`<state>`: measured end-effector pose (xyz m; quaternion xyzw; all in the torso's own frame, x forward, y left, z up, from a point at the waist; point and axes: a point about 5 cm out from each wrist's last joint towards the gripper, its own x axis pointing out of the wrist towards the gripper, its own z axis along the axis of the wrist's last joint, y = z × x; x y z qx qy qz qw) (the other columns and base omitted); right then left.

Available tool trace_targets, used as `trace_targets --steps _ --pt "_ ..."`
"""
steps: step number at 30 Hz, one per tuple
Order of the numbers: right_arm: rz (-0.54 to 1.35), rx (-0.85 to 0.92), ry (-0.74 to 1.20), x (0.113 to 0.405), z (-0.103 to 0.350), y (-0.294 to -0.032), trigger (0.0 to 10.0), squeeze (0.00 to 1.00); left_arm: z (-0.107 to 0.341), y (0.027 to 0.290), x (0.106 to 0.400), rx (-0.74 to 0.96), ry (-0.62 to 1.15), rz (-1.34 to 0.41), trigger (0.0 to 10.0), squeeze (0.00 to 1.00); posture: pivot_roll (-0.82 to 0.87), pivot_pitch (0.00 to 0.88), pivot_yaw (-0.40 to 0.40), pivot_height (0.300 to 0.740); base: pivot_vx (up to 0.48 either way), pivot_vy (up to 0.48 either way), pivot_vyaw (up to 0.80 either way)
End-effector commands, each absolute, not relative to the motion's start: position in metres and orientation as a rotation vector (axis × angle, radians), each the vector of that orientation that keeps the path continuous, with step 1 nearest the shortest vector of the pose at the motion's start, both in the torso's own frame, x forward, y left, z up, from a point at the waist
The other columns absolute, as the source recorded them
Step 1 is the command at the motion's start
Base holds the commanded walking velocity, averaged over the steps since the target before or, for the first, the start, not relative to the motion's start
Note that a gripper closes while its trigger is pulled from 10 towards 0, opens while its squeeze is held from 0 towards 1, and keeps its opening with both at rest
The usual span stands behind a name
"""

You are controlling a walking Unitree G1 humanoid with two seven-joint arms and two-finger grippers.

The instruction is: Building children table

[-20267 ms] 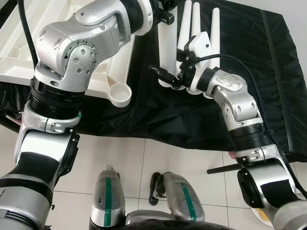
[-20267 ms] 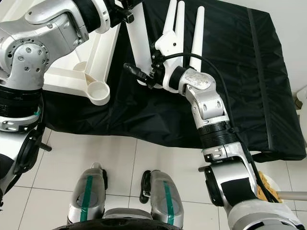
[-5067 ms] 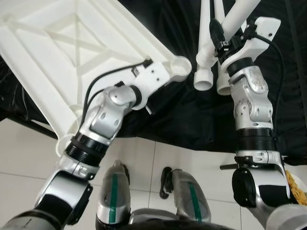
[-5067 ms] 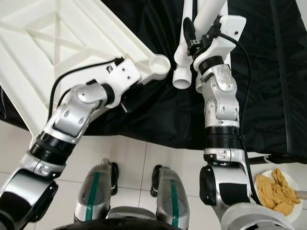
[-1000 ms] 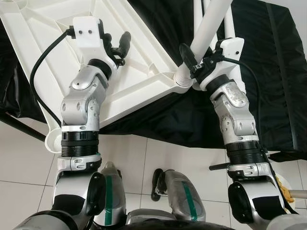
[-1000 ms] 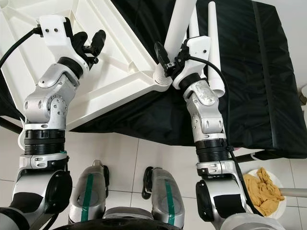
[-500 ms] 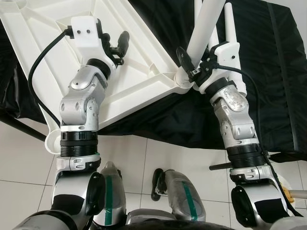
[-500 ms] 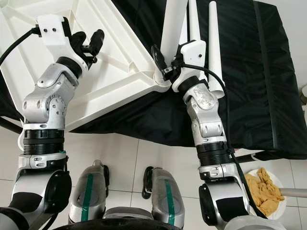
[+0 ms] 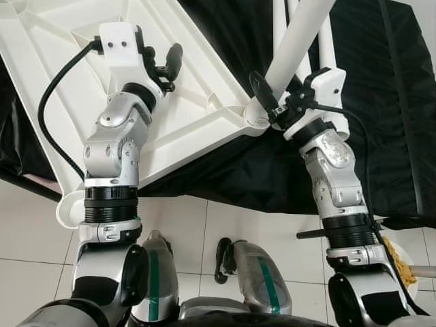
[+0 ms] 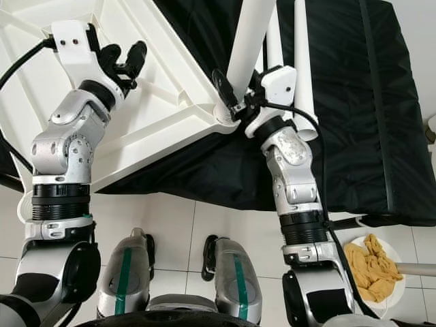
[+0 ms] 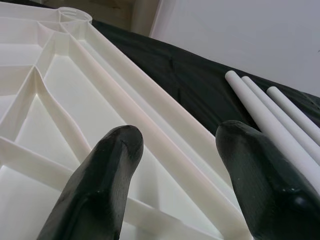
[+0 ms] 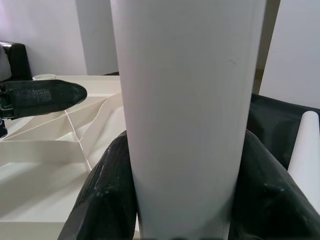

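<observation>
The white tabletop (image 9: 75,61) lies upside down, ribbed underside up, on the desk (image 10: 354,102), which is draped in a black cloth. Most of it covers the desk's left part, and one corner socket (image 9: 253,117) points toward the middle of the near edge.

The right gripper (image 9: 276,95) has its jaws pinching a white leg (image 9: 300,41) near its lower end; the right wrist view shows the black fingers (image 12: 107,195) pressed against both sides of the tube. The leg's lower end sits right at the corner socket, and its long axis rises steeply up and away from the robot, tilted rather than square to the tabletop. That tilt looks like the thing the next move turns on: the leg probably has to be brought in line with the socket before it can be pushed home. Whether its end is already seated I cannot tell.

The left gripper (image 9: 167,65) hovers over the tabletop's ribs with its jaws spread and nothing between them, well to the left of the socket, so the right arm is the nearer one.

Spare legs (image 10: 300,61) lie side by side on the cloth behind the right arm, running toward the far edge. No brand, label or writing is readable anywhere.
</observation>
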<state>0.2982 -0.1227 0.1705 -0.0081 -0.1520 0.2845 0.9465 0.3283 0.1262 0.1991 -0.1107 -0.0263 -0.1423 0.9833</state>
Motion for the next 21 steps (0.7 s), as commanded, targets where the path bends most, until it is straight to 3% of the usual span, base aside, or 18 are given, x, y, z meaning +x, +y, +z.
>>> trace_targets --steps 1,21 --pt "0.605 0.017 -0.233 0.295 0.155 -0.120 10.0 0.00 0.204 0.123 0.327 -0.222 -0.062 -0.299 10.0 0.00 0.12 0.096 -0.069 0.740 0.000 0.000 0.00" --pt "0.360 0.153 -0.082 0.317 0.143 -0.146 10.0 0.00 0.204 0.122 0.325 -0.225 -0.062 -0.299 10.0 0.00 0.12 0.094 -0.075 0.740 0.000 0.000 0.00"
